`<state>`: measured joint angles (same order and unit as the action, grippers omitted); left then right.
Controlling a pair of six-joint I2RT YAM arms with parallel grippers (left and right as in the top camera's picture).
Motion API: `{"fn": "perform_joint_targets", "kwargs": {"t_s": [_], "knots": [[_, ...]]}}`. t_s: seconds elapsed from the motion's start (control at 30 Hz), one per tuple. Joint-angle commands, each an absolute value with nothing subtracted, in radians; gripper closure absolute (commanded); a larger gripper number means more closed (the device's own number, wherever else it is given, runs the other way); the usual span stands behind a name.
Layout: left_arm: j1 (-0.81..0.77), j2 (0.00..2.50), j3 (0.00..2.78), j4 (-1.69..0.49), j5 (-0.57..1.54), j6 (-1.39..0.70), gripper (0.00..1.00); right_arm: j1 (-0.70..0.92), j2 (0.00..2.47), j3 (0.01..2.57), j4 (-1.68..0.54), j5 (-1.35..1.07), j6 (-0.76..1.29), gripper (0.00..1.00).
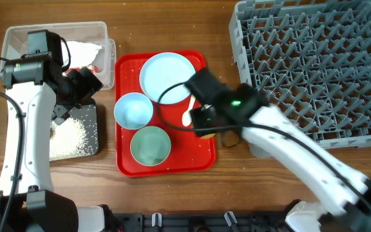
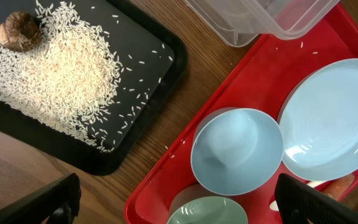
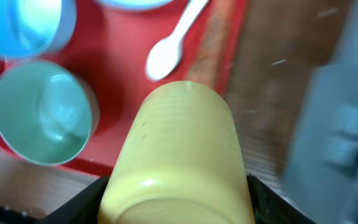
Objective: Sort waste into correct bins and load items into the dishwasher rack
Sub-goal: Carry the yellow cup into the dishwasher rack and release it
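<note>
The right tool (image 3: 178,200) grips a small yellow plastic cup (image 3: 179,143) by its sides, fingers pressed to the cup wall, above the right edge of a large flat red plastic tray (image 1: 123,158) on the wooden desk (image 1: 172,196). The big square grey plastic dishwasher rack (image 1: 314,64), floored with upright pegs, lies to this tool's right and farther out, well apart from the left tool (image 2: 176,186) and much nearer the right arm, so loading the cup looks like that arm's job. In the blurred right wrist view the cup's long axis seems to run along the fingers rather than across them; which end is the mouth cannot be told. The next move, by this reading, is a carry rightward. To the left of the gripped cup, on the red tray, lie a white plastic spoon (image 3: 166,57), a round pale-green bowl (image 3: 39,112), a round light-blue bowl (image 1: 134,109) and a round light-blue plate (image 1: 167,76). The left tool hangs with fingers spread wide and nothing between them, beside a shallow black rectangular tray (image 2: 157,37) holding loose white rice grains (image 2: 61,74) and a small brown nut-like scrap (image 2: 18,32).
</note>
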<state>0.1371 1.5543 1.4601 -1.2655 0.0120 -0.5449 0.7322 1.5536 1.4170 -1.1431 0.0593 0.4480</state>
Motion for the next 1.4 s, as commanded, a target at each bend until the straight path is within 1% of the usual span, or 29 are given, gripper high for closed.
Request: {"fn": "perform_joint_targets", "kwargs": {"t_s": [0.0,0.13,0.23,0.33,0.43,0.6,0.87,0.9,0.97,1.0,1.03,1.17,1.27,1.37], "knots": [[0.141,1.551,1.472,-1.266,0.006,-0.555,0.0,0.616,1.43,1.448,-1.194,0.22,0.445,0.51],[0.141,1.551,1.472,-1.264,-0.009,-0.555,0.0,0.402,1.36,1.448,-1.254,0.24,0.417,0.51],[0.141,1.551,1.472,-1.257,-0.013,-0.555,0.0,0.244,1.363,1.444,-1.283,0.231,0.392,0.51],[0.141,1.551,1.472,-1.251,-0.013,-0.555,0.0,0.154,1.382,1.417,-1.286,0.203,0.368,0.51],[0.141,1.551,1.472,-1.251,-0.013,-0.555,0.0,0.123,1.406,1.382,-1.28,0.167,0.363,0.51],[0.141,1.551,1.472,-1.251,-0.013,-0.555,0.0,0.123,1.439,1.314,-1.238,0.043,0.314,0.51],[0.141,1.551,1.472,-1.251,-0.013,-0.555,0.0,0.123,1.451,1.205,-1.208,0.043,0.314,0.5],[0.141,1.551,1.472,-1.251,-0.013,-0.555,0.0,0.123,1.451,1.191,-1.199,0.043,0.315,0.44],[0.141,1.551,1.472,-1.251,-0.013,-0.555,0.0,0.123,1.451,1.189,-1.194,0.043,0.315,0.12],[0.141,1.551,1.472,-1.251,-0.013,-0.555,0.0,0.123,1.45,1.191,-1.186,0.043,0.315,0.03],[0.141,1.551,1.472,-1.251,-0.013,-0.555,0.0,0.123,1.45,1.199,-1.182,0.043,0.315,0.0],[0.141,1.551,1.472,-1.255,-0.013,-0.555,0.0,0.123,1.447,1.299,-1.207,0.043,0.313,0.0],[0.141,1.551,1.472,-1.259,-0.013,-0.554,0.0,0.123,1.447,1.421,-1.25,0.033,0.282,0.01],[0.141,1.551,1.472,-1.261,-0.013,-0.554,0.0,0.125,1.447,1.531,-1.279,-0.036,0.235,0.03]]}}
